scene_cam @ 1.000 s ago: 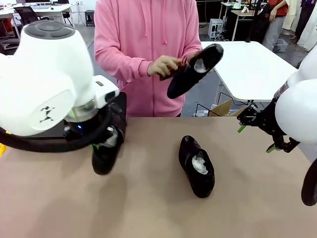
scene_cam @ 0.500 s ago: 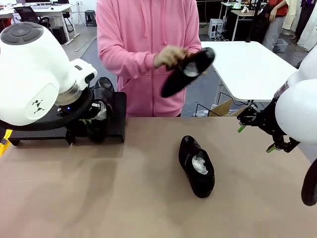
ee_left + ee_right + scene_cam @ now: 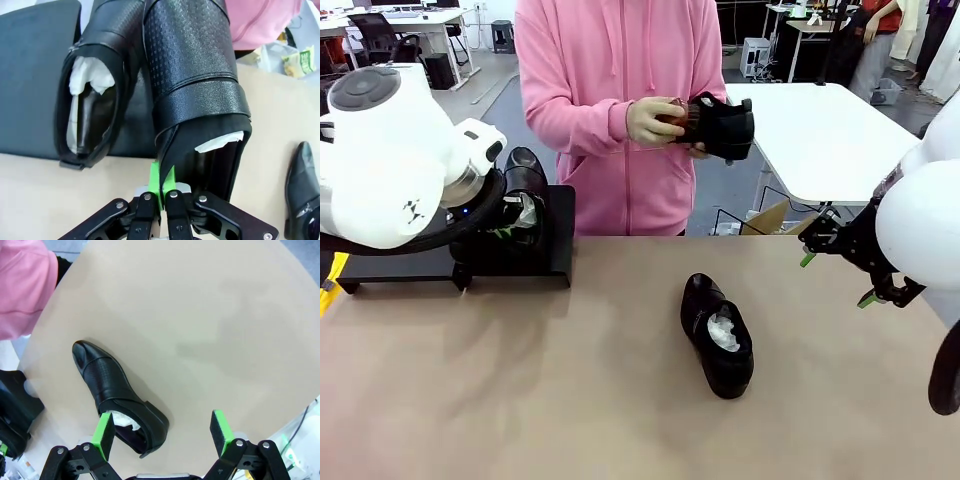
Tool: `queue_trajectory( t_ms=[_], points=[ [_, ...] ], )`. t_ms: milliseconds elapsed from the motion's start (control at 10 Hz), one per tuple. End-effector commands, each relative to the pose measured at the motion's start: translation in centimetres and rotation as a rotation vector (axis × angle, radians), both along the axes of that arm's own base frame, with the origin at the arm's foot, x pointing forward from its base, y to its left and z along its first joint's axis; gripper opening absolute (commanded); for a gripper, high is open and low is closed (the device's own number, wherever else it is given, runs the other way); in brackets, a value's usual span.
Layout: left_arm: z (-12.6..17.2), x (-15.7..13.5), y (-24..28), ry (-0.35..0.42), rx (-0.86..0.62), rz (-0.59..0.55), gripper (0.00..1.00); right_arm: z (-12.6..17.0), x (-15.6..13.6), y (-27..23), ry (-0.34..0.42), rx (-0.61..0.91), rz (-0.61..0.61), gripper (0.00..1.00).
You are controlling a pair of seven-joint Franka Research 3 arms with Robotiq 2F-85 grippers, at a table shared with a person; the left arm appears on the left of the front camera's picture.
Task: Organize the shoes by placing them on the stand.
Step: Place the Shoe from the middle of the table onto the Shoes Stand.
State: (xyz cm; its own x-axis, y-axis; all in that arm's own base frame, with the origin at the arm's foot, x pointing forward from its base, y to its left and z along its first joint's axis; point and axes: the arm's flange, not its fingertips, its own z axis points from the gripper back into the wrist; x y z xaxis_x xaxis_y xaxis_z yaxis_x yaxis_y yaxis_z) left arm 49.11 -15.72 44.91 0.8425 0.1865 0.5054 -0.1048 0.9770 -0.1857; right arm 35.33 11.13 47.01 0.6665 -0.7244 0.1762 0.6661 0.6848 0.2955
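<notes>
Tan and mostly bare, the bench (image 3: 570,400) carries the black stand (image 3: 558,240) at its far left, on the side nearest the person. Over it, the robot's left hand (image 3: 161,181) is pinched fully closed, its green pads gripping the thin rear rim of one shoe (image 3: 192,75). That grip keeps the sole down and the toe pointing up the stand's slope. The toe lies over the stand while the heel overhangs the front edge, and I cannot tell whether the sole has settled.

Just beside it, a second shoe (image 3: 95,115) sits on the stand, toe pointing the same way and white paper showing in its opening. The held one seems to be lined up as its neighbour so the pair stands abreast.

A third shoe (image 3: 718,335) lies alone near the middle of the bench, heel toward the robot. The right hand (image 3: 837,279) hangs above the bench's right edge with its jaws spread wide and nothing between them, apparently ready to take that shoe by the heel.

At chest height, the person's hands (image 3: 655,122) hold the fourth shoe (image 3: 725,125) well clear of the bench. Two shoes therefore seem left to place.
</notes>
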Motion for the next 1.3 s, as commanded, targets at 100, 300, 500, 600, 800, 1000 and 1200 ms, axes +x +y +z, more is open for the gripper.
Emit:
queue_trajectory(
  t_ms=[100, 300, 500, 600, 800, 1000, 1200],
  points=[
    [0.5, 2.5, -0.3, -0.032, -0.044, 0.003, 0.00, 0.1, 0.2, -0.1, -0.014, 0.004, 0.014, 1.00],
    [-0.1, 3.3, -0.6, -0.014, -0.047, -0.005, 0.00, 0.1, 0.2, -0.1, -0.014, 0.004, 0.014, 1.00],
    [-0.6, 3.7, -0.6, 0.006, -0.053, -0.011, 0.00, 0.1, 0.2, -0.1, -0.014, 0.004, 0.014, 1.00],
    [-0.8, 3.8, -0.6, 0.016, -0.051, -0.013, 0.00, 0.1, 0.2, -0.1, -0.014, 0.004, 0.014, 1.00],
    [-1.0, 4.3, -0.6, 0.021, -0.051, -0.016, 0.12, 0.1, 0.2, -0.1, -0.014, 0.004, 0.014, 1.00],
    [-1.3, 4.7, -0.6, 0.024, -0.041, -0.024, 0.50, 0.1, 0.2, -0.1, -0.014, 0.004, 0.014, 1.00],
    [-1.2, 4.7, -0.5, 0.014, -0.036, -0.026, 0.88, 0.1, 0.2, -0.1, -0.014, 0.004, 0.014, 1.00]
  ],
)
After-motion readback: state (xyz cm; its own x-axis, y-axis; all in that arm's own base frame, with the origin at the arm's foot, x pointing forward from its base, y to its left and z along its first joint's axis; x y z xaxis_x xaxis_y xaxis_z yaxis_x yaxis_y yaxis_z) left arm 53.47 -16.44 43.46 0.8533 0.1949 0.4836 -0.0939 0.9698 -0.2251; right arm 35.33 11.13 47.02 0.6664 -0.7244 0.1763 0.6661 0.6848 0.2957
